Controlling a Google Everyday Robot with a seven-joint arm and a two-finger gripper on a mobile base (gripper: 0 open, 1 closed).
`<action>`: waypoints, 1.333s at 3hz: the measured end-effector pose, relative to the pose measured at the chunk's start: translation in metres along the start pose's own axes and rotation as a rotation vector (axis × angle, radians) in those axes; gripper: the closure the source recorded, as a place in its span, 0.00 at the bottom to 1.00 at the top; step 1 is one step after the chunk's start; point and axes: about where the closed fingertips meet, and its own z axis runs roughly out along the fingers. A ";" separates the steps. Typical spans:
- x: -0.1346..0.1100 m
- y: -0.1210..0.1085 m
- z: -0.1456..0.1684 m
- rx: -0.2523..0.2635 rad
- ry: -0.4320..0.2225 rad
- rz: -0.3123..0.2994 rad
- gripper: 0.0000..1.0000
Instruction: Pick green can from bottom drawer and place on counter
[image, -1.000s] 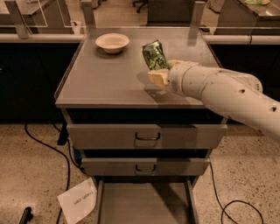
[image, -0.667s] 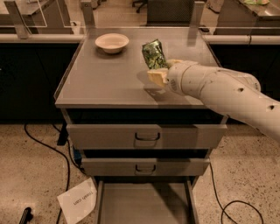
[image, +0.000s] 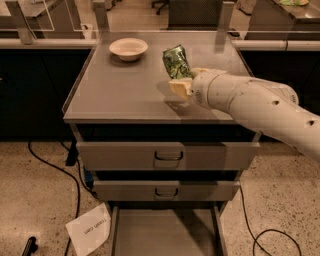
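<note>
The green can (image: 176, 62) is held tilted over the middle of the counter (image: 115, 95), its lower end in my gripper (image: 182, 81). The gripper is opening around the can, just above the counter surface, with its white arm reaching in from the right. The bottom drawer (image: 165, 232) stands pulled open at the foot of the cabinet, its flat tray showing nothing inside.
A cream bowl (image: 128, 48) sits at the counter's back left. Two handled drawers (image: 168, 156) are closed below the top. A paper sheet (image: 89, 231) and cables lie on the speckled floor. Glass-railed desks stand behind.
</note>
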 end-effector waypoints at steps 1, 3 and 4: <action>0.000 0.000 0.000 0.000 0.000 0.000 0.36; 0.000 0.000 0.000 0.000 0.000 0.000 0.00; 0.000 0.000 0.000 0.000 0.000 0.000 0.00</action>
